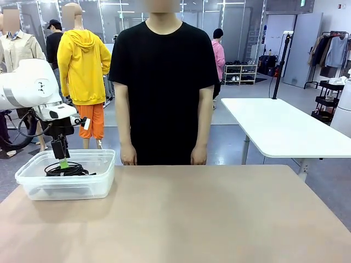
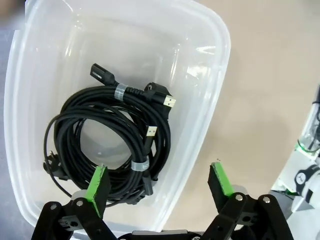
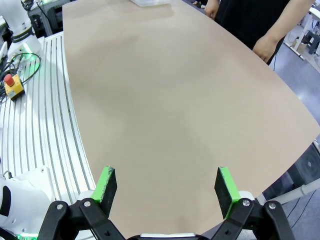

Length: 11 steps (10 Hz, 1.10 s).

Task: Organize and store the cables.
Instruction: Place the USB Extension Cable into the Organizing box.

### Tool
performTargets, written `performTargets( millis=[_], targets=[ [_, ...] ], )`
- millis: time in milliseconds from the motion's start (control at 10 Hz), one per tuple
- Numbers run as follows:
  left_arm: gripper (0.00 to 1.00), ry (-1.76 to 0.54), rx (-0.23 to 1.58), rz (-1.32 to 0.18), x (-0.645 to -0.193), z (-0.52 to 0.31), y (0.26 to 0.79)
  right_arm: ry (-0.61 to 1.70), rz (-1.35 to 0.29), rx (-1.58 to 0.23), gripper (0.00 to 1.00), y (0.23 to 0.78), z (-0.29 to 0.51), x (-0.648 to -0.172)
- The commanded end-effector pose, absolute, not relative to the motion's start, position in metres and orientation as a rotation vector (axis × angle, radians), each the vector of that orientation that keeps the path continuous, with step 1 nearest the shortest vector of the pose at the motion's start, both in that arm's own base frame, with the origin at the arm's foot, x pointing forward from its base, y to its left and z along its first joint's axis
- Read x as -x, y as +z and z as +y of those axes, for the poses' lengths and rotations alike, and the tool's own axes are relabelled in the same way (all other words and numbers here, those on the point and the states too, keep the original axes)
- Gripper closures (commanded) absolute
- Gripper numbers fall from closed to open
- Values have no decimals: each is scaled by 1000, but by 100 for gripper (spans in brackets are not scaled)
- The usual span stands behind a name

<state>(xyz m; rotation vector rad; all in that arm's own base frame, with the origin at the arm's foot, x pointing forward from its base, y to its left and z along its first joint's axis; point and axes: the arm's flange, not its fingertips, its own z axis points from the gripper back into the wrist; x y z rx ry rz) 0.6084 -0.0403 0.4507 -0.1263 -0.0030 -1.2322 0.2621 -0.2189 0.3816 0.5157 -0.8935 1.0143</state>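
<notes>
Several cables (image 2: 107,132) lie coiled inside the clear bin (image 2: 210,90) at the desk's (image 1: 208,213) left end. Directly above them hangs the left tool (image 2: 159,179), pads spread and empty. Well apart over bare desk, the right tool (image 3: 167,185) is likewise spread.

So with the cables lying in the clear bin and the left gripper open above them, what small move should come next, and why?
Probably lift the left gripper straight up out of the bin. Its jaws stand open and hold nothing, while the coiled cables lie on the bin's floor, so the drop looks done. The table shows no other cable to fetch.
</notes>
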Motion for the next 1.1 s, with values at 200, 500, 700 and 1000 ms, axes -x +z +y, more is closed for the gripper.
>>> performTargets(
  millis=[200, 500, 700, 1000],
  targets=[
    [0, -1257, 138, -1, -616, -40, 451, 1019, -913, -518, 0, 383, -221, -263],
    [0, -1257, 138, -1, -616, -40, 451, 1019, -913, -518, 0, 383, -221, -263],
    [0, -1257, 138, -1, -616, -40, 451, 1019, -913, -518, 0, 383, -221, -263],
    [0, -1257, 138, -1, -616, -40, 451, 1019, -913, -518, 0, 383, -221, -263]
  ],
)
